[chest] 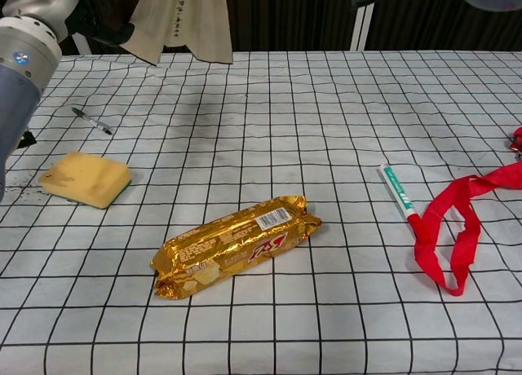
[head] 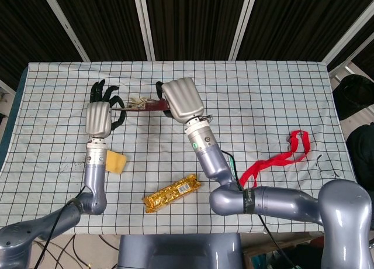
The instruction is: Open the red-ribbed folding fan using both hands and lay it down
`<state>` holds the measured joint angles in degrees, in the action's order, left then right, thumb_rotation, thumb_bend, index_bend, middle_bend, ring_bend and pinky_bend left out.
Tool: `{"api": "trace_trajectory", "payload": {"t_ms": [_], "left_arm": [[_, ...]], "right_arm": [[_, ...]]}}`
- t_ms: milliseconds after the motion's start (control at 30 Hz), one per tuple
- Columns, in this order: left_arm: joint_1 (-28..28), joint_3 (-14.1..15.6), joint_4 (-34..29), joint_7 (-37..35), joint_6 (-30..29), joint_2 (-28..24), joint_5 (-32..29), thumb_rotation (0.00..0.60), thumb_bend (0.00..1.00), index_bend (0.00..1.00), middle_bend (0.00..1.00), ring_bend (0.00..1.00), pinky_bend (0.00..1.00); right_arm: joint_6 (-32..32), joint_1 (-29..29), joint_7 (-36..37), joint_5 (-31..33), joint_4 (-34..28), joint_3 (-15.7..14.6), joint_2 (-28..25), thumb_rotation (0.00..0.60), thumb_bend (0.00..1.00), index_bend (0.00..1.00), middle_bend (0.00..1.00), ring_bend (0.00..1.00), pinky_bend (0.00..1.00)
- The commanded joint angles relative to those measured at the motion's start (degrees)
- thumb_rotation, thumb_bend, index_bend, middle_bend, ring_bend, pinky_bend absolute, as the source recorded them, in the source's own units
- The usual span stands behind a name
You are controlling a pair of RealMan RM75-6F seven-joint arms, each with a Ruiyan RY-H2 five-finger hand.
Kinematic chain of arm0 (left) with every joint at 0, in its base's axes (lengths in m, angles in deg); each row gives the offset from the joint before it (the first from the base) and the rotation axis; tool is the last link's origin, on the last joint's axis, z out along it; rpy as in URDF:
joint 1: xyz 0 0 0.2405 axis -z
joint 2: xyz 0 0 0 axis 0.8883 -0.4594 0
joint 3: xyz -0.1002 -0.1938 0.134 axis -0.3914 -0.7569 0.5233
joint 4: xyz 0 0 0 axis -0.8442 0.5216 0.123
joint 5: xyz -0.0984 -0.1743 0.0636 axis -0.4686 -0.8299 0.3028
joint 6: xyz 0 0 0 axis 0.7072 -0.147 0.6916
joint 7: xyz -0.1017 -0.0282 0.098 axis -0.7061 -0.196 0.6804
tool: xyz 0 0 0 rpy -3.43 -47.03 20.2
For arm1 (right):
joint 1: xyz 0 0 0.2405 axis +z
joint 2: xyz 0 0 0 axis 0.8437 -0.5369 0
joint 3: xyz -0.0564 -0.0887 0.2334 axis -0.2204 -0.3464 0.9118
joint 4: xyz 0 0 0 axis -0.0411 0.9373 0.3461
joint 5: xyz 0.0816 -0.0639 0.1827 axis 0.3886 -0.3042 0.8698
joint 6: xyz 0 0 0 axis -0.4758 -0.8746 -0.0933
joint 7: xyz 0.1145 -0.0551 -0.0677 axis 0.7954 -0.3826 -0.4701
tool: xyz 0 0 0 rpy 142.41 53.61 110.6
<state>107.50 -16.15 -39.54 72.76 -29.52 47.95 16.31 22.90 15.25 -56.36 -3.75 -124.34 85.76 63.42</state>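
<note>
Both hands hold the fan (head: 143, 104) aloft over the far left part of the checked surface (head: 263, 99). The left hand (head: 99, 112) sits at the fan's left end, its dark fingers (head: 100, 93) curled around a thin dark rib there, though the exact grip is hard to make out. The right hand (head: 182, 99) grasps the fan's right end, with the dark red ribs running out from under its palm toward the left hand. In the head view the fan reads as a narrow strip stretched between the two hands. In the chest view its cream leaf (chest: 181, 16) hangs partly spread at the top left, clear of the surface.

On the surface below, a yellow sponge (chest: 85, 178) lies at the left, with a pen (chest: 91, 121) farther back. A gold snack pack (chest: 236, 245) lies near the middle, toward the near edge. To the right are a marker pen (chest: 397, 191) and, just beside it, a looped red ribbon (chest: 457, 220).
</note>
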Motion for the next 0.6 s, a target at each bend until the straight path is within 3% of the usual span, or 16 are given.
{"api": "trace_trajectory", "payload": {"t_ms": [33, 600], "left_arm": [[-0.61, 0.0, -1.54, 0.76, -0.37, -1.43, -0.08, 0.6, 0.4, 0.67, 0.25, 0.01, 0.0], [-0.56, 0.38, -6.25, 5.06, -0.07, -4.29, -0.73, 0.6, 0.4, 0.68, 0.25, 0.01, 0.0]], "right_arm": [[-0.61, -2.23, 1.22, -1.51, -0.19, -1.78, -1.46, 0.6, 0.51, 0.81, 0.81, 0.88, 0.76], [-4.49, -13.24, 7.2, -8.79, -0.3, -8.4, -6.41, 0.6, 0.51, 0.81, 0.81, 0.88, 0.76]]}}
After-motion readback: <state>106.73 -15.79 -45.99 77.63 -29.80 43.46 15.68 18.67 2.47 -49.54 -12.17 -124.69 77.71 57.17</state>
